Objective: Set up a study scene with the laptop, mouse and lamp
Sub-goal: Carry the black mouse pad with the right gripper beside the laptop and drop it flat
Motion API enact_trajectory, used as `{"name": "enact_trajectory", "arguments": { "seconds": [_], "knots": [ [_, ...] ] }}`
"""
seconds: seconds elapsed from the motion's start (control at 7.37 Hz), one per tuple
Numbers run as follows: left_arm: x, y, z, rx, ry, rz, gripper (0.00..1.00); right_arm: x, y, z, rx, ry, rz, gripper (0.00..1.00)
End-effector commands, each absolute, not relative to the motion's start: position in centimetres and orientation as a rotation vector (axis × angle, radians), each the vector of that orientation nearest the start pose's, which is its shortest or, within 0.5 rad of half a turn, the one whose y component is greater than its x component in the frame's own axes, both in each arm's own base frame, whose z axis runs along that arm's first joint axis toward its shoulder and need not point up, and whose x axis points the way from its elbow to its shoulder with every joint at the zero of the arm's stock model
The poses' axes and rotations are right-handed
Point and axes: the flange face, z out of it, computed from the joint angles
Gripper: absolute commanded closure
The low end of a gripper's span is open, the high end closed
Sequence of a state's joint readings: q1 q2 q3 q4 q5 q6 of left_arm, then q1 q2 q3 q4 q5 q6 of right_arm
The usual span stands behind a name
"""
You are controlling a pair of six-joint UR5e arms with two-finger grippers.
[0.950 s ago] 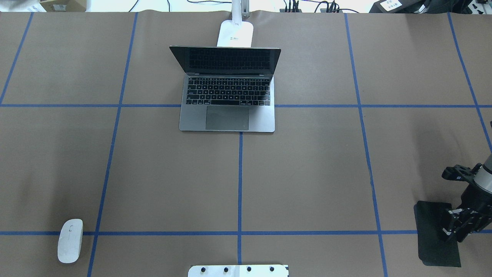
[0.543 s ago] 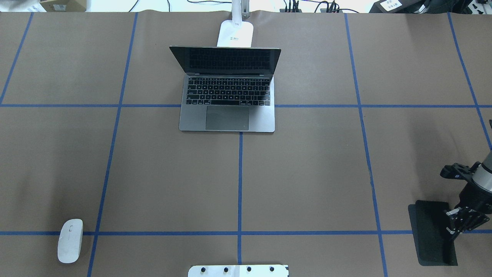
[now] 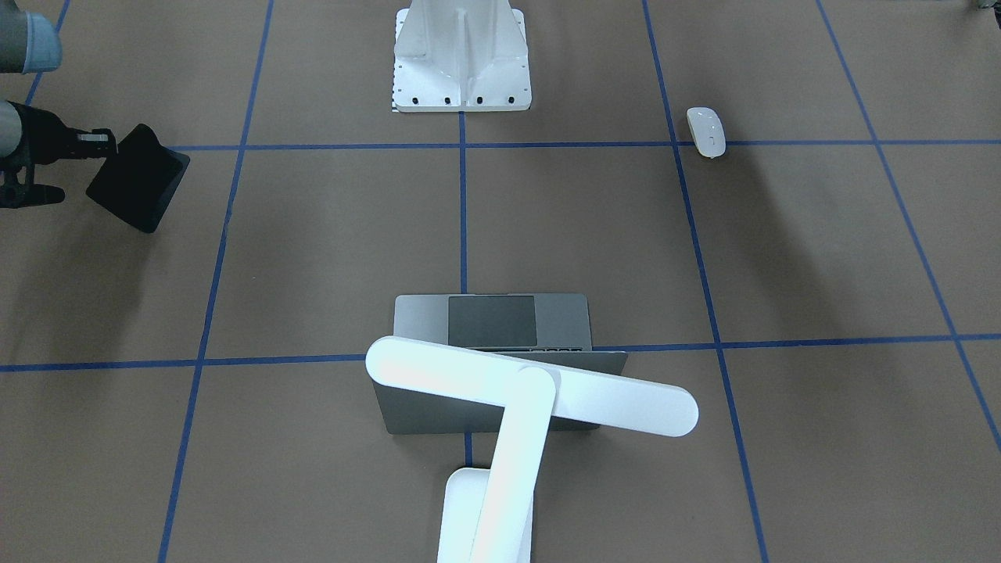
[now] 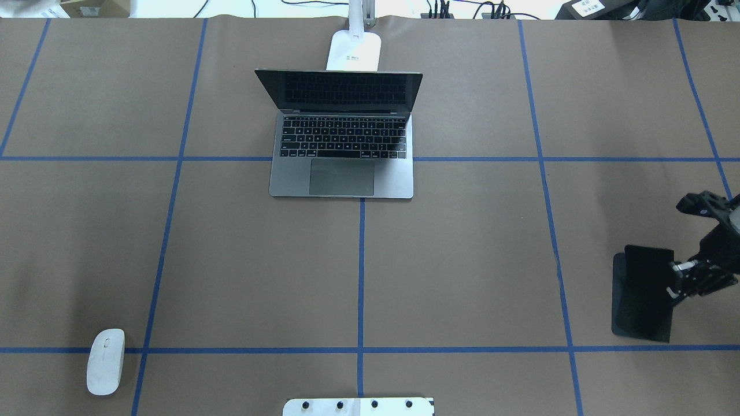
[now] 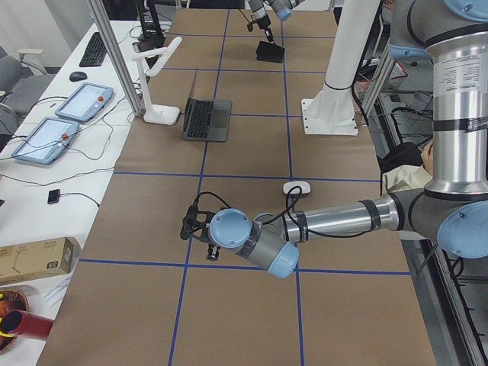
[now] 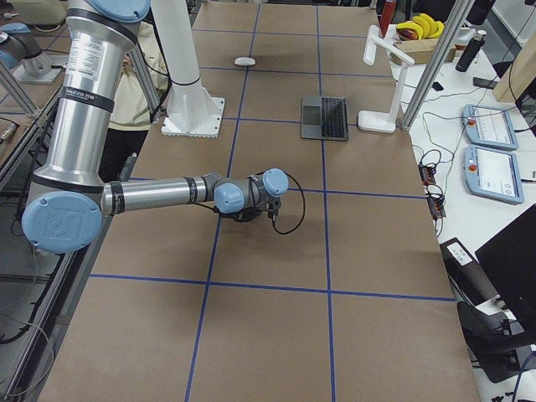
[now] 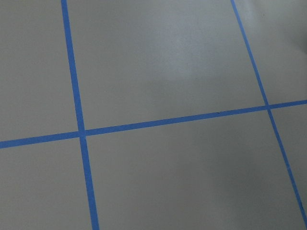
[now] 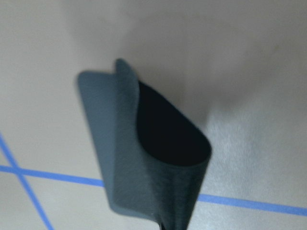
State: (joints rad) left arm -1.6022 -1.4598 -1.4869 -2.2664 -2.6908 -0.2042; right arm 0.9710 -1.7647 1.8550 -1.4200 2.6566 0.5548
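Note:
The open grey laptop point(image 4: 341, 173) sits at the table's far middle, its screen facing the robot. The white lamp point(image 3: 532, 387) stands right behind it, its bar head over the lid; its base point(image 4: 354, 52) shows in the overhead view. The white mouse point(image 4: 106, 361) lies at the near left, far from both grippers. My right gripper point(image 4: 675, 284) at the right edge is shut on a thin black mat point(image 4: 642, 289), which hangs curled off the table point(image 8: 158, 158). My left gripper point(image 5: 197, 229) shows only in the exterior left view, low over bare table; it is open.
The white bolted pedestal point(image 3: 461, 55) stands at the table's near middle edge. Blue tape lines point(image 4: 361, 271) divide the brown table cover into squares. Tablets and cables lie on a side bench point(image 5: 61, 122) beyond the lamp.
The right gripper has lifted the black mat off the table and carried it away from the robot, past the blue line. Laptop, lamp and mouse have not moved.

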Motion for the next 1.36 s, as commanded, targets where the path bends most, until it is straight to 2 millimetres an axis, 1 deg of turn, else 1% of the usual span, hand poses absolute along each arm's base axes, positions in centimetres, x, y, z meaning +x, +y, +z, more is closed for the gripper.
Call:
{"name": "enact_trajectory", "arguments": {
  "seconds": [0.0,0.27,0.41,0.54,0.68,0.81,0.95,1.09,1.22],
  "knots": [
    [-6.1,-44.3,65.3,0.360,1.121,0.080,0.01,-18.8,-42.8,50.6,-0.256,-1.052,-0.114,1.00],
    [-6.1,-44.3,65.7,0.360,1.119,0.087,0.01,-18.9,-47.9,43.8,-0.148,-1.051,-0.048,1.00],
    [-6.1,-44.3,65.7,0.358,1.119,0.087,0.01,-19.6,-50.6,39.0,-0.108,-0.978,-0.014,1.00],
    [-6.0,-44.3,66.0,0.353,1.120,0.086,0.01,-20.1,-51.9,34.0,-0.083,-0.897,0.012,1.00],
    [-6.0,-44.2,66.0,0.352,1.120,0.085,0.01,-20.3,-53.0,29.5,-0.039,-0.826,0.034,1.00],
    [-6.0,-44.2,66.0,0.352,1.120,0.085,0.01,-21.2,-53.6,26.5,-0.015,-0.780,0.035,1.00],
    [-6.0,-44.2,66.0,0.352,1.120,0.085,0.01,-21.7,-53.9,25.1,0.004,-0.775,0.026,1.00],
    [-6.0,-44.2,66.0,0.352,1.120,0.085,0.01,-22.2,-53.8,24.9,0.015,-0.765,0.019,1.00],
    [-6.1,-44.2,66.0,0.353,1.120,0.084,0.01,-24.4,-53.7,23.5,0.007,-0.763,0.032,1.00]
  ]
}}
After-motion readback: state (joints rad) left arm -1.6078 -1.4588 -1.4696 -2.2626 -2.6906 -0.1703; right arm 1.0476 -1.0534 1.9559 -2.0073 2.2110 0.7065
